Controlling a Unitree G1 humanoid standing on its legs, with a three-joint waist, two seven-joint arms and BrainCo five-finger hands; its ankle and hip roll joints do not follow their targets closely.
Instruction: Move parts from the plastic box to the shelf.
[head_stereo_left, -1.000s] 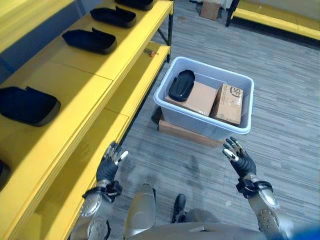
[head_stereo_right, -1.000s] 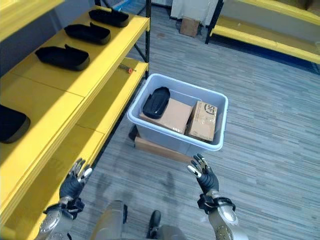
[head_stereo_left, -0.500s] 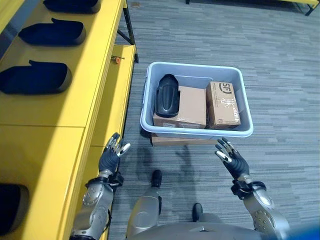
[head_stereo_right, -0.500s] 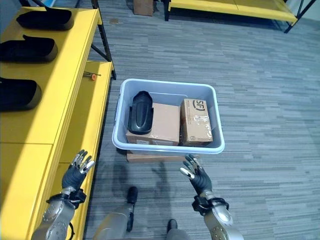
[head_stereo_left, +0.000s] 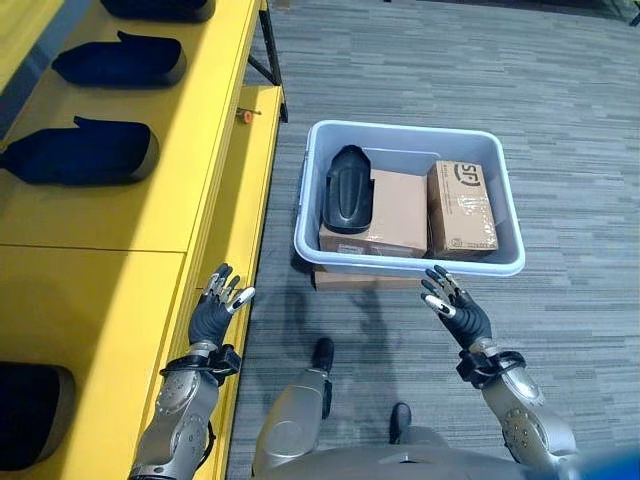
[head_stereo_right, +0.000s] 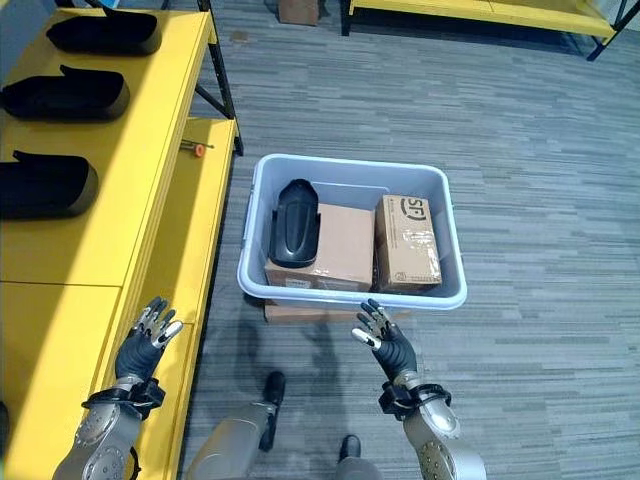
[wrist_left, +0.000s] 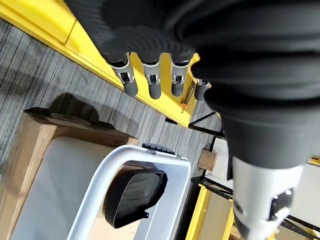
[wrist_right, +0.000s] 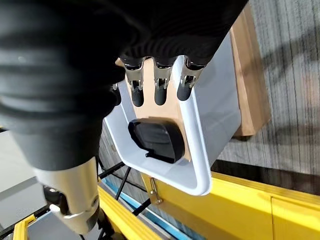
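Note:
A pale grey plastic box (head_stereo_left: 409, 262) stands on the floor on a flat cardboard piece. In it a black moulded part (head_stereo_left: 348, 189) lies on top of a brown carton (head_stereo_left: 398, 212), beside a second carton (head_stereo_left: 461, 208). Four more black parts (head_stereo_left: 82, 152) rest on the yellow shelf (head_stereo_left: 120, 215) to the left. My left hand (head_stereo_left: 214, 312) hovers open by the shelf's lower edge, holding nothing. Just short of the box's near wall, my right hand (head_stereo_left: 458, 311) is open and empty too. The right wrist view shows the black part (wrist_right: 156, 139) past the straight fingers (wrist_right: 160, 87).
A lower yellow shelf board (head_stereo_left: 241, 220) runs between the upper shelf and the box, with a small orange bit (head_stereo_left: 243, 116) on it. Another yellow rack (head_stereo_right: 470, 12) stands at the far back with a small carton (head_stereo_right: 300, 11) beside it. Grey carpet surrounds the box.
The camera has swung, so the box now sits squarely ahead. Both hands stay raised and open, the right one a little closer to the box's near wall.

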